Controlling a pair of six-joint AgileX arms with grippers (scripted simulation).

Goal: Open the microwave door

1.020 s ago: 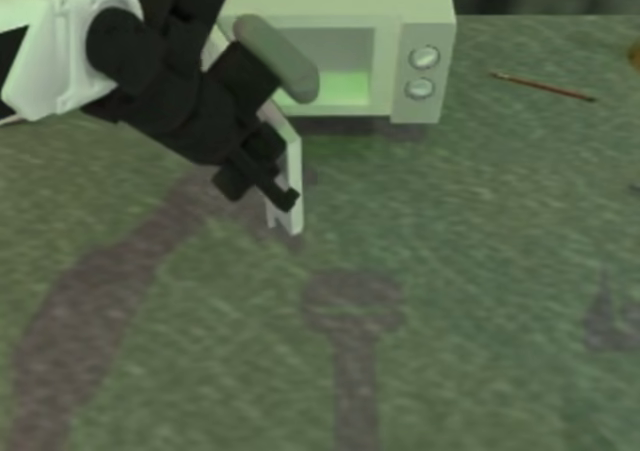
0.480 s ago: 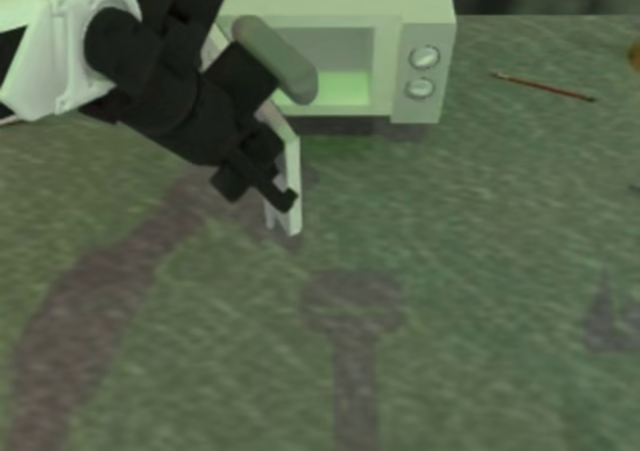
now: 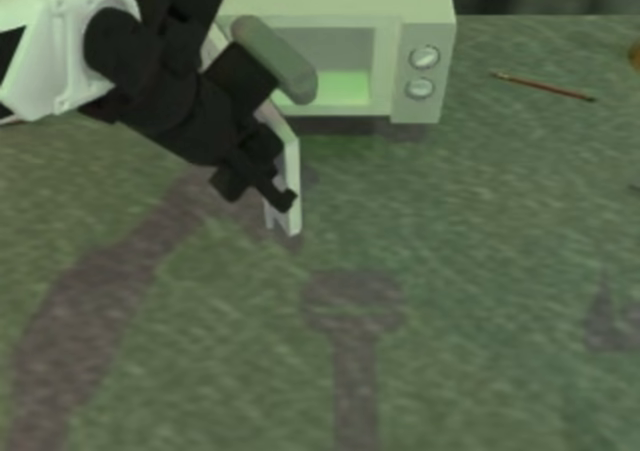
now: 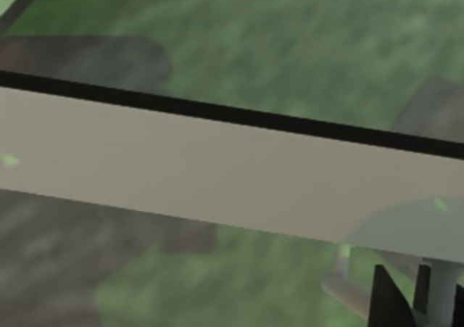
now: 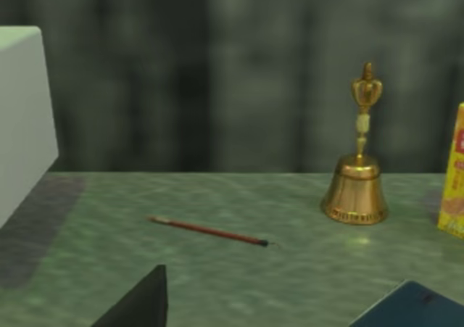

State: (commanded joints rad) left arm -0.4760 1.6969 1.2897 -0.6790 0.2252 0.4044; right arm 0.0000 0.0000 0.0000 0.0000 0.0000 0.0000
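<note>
The pale greenish-white microwave [image 3: 340, 1] stands at the table's back, its two silver knobs [image 3: 424, 58] at the right of the front and its cavity [image 3: 340, 66] exposed. The microwave door [image 3: 294, 171] is swung out toward the front and shows edge-on from above. My left gripper [image 3: 275, 193] is shut on the door's handle near its free end. In the left wrist view the door panel [image 4: 217, 167] fills the middle, and a dark finger [image 4: 388, 305] sits beside the handle strip [image 4: 442, 291]. My right gripper [image 5: 275, 309] is out of the top view, open and holding nothing.
A thin red stick [image 3: 540, 85] lies on the green table right of the microwave, also visible as the red stick [image 5: 210, 230] in the right wrist view. A golden bell [image 5: 357, 182] and a yellow box [image 5: 453, 175] stand farther off to the right.
My left gripper and the door's free edge have shifted very slightly left, the door a touch wider. Nothing else moved.
</note>
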